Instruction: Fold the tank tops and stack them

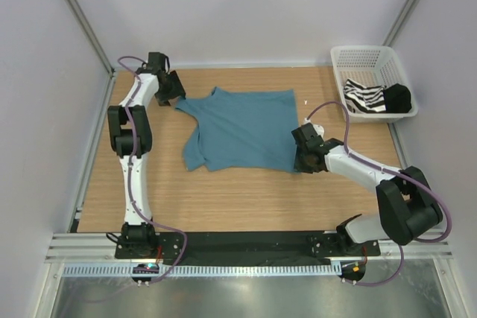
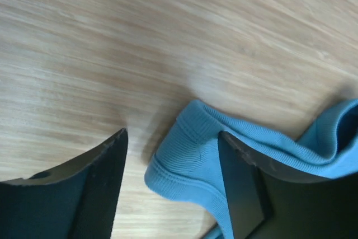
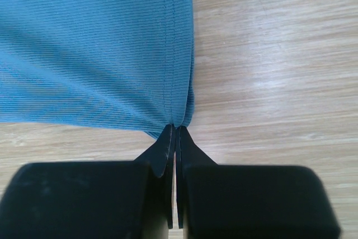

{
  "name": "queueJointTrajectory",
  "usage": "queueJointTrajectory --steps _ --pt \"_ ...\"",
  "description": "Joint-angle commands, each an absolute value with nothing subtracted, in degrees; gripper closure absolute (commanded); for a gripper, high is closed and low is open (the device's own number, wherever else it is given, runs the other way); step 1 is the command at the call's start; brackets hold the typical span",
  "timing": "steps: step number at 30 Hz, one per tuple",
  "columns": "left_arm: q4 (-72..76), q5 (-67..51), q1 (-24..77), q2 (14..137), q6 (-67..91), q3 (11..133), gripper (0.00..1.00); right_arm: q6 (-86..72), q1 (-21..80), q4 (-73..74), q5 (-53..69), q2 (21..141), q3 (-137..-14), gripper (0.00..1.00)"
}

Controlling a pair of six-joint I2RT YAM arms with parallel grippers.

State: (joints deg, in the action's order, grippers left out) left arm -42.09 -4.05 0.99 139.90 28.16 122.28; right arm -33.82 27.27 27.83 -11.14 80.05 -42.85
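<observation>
Teal tank top: hem in clenched right end effector, strap inside released left end effector.

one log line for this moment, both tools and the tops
left tool: open, teal tank top strap between jaws | right tool: shut on its hem corner | striped tank top: in basket

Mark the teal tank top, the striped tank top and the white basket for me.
teal tank top (image 1: 246, 128): top external view, middle of its spread body.
striped tank top (image 1: 364, 99): top external view, middle of the bunched cloth.
white basket (image 1: 365, 48): top external view, far rim.
</observation>
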Motion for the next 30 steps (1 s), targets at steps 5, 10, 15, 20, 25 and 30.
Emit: queueJointTrajectory --steps 5,10,15,20,25,30 --pt "-35.0 -6.59 1.75 123.51 29.79 105.41 0.29 -33.66 27.42 28.39 -11.69 77.78 -44.03 0.81" --pt "-25.95 -2.38 5.96 106.74 32.86 83.64 0.25 -32.78 27.42 27.6 -11.16 77.26 -45.09 0.68" --pt "-24.08 1.3 9.75 94.68 34.62 70.07 0.21 -31.82 27.42 27.25 -10.28 75.85 -45.09 0.67" --pt "-23.29 2.46 17.83 85.54 35.95 57.41 0.28 -30.24 27.42 26.81 -9.94 74.18 -45.09 0.67" --pt "-25.4 5.36 26.08 82.01 34.37 52.21 0.38 -29.09 27.33 26.02 -7.56 73.39 -44.3 0.67" --pt "-28.12 13.25 31.28 83.05 33.05 53.78 0.44 -28.04 27.33 25.66 -7.12 72.6 -42.89 0.67"
